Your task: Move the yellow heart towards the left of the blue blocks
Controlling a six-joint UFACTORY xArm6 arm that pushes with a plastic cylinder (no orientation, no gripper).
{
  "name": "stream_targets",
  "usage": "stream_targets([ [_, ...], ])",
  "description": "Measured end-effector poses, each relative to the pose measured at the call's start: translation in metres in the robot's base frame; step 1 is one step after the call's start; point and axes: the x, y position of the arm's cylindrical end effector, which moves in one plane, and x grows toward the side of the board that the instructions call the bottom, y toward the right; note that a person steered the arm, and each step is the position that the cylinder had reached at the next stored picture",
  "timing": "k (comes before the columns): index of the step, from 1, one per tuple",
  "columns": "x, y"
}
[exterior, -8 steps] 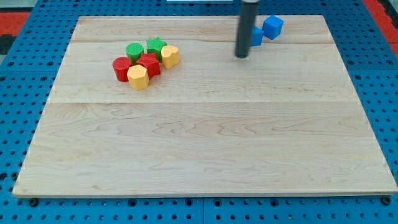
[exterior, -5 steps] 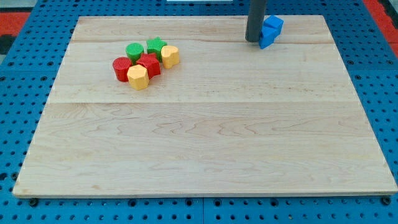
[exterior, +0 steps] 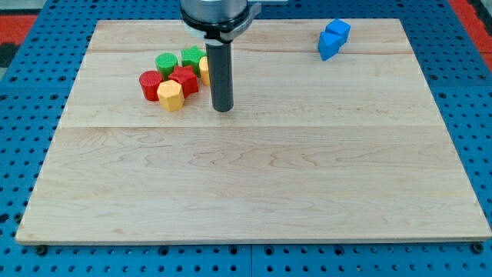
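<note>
In the camera view, my tip [exterior: 222, 108] rests on the wooden board [exterior: 254, 185] just right of the cluster; I carry no pincer. My rod partly hides the yellow heart [exterior: 204, 69], well left of the two blue blocks [exterior: 333, 39].

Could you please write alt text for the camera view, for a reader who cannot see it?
My tip rests on a wooden board, just right of a cluster of red, green and yellow blocks. Two blue blocks sit near the view's top right.
</note>
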Motion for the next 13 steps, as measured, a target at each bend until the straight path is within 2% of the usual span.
stream_targets([
  [3,-0.001,-0.003],
  [4,-0.021,-0.033],
  [7,-0.07,-0.053],
  [9,-0.08,0.007],
  [12,-0.122,0.088],
  [13,-0.144,0.082],
])
